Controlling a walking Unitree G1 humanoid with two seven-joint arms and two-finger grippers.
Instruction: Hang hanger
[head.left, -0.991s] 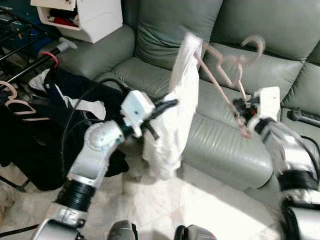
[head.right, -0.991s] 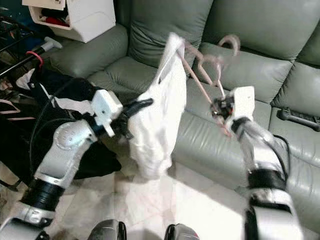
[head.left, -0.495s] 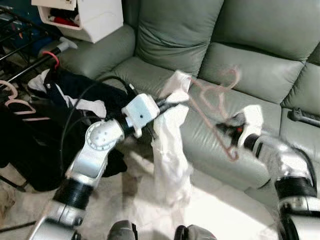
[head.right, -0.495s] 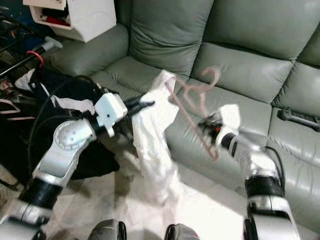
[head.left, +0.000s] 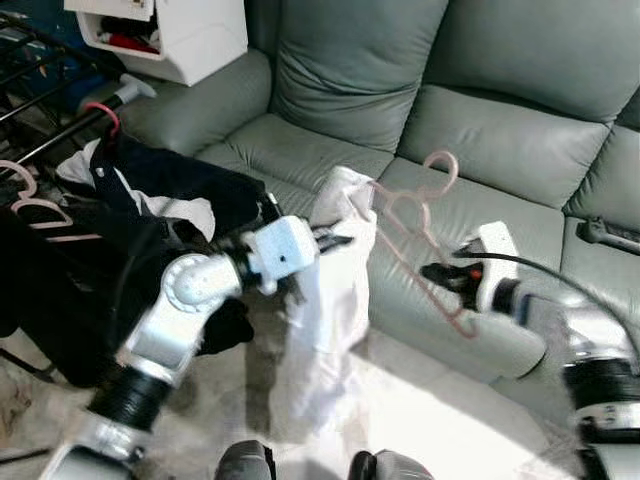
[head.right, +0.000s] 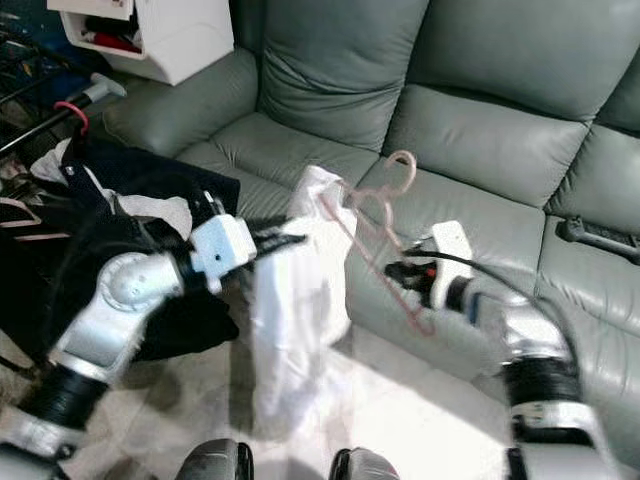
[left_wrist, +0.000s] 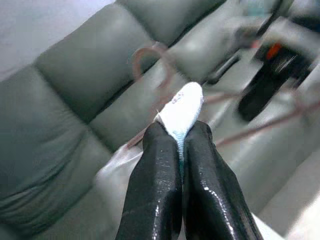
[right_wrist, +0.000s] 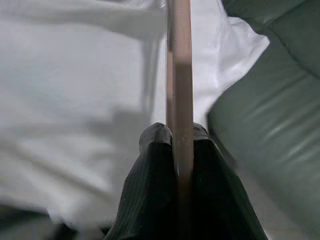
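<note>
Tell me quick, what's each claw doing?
Left gripper: shut on the white garment.
Right gripper: shut on the pink hanger.

Two silver metal robot arms with rounded, glossy shells. The left arm (head.left: 185, 300) has a round silver elbow joint with small dark screw holes, a ribbed black collar lower down, and a white boxy wrist housing (head.left: 283, 251). The right arm (head.right: 535, 350) has the same black ribbed collar, a white wrist block (head.right: 447, 252) with a red-orange spot, and a thin black cable looping along it. Each ends in glossy black fingers (left_wrist: 160, 190).
</note>
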